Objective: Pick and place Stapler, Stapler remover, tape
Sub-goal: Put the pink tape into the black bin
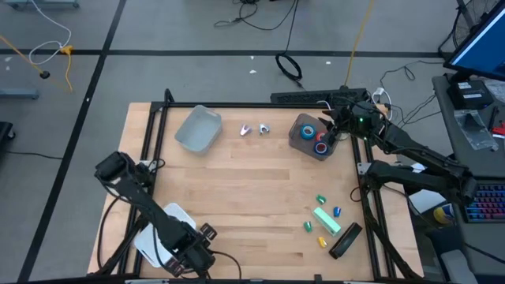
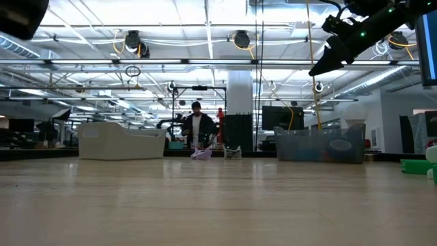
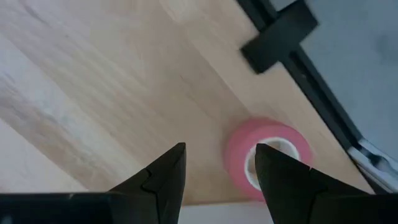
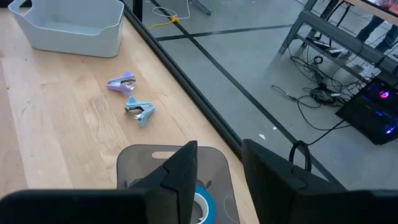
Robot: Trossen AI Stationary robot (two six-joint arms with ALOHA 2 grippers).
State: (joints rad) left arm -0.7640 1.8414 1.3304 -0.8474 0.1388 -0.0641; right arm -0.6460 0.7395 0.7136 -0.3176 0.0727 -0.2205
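Right gripper (image 4: 217, 180) hovering over the grey bin (image 1: 303, 134), fingers parted, empty, blue tape (image 4: 202, 208) directly beneath. Left gripper (image 3: 221, 177) open too, pink tape (image 3: 267, 152) lying just beyond its fingertips.

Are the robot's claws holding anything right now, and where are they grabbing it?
No, nothing is held. The left gripper is open beside a pink tape roll on the table. The right gripper hangs empty above the grey bin holding tape rolls.
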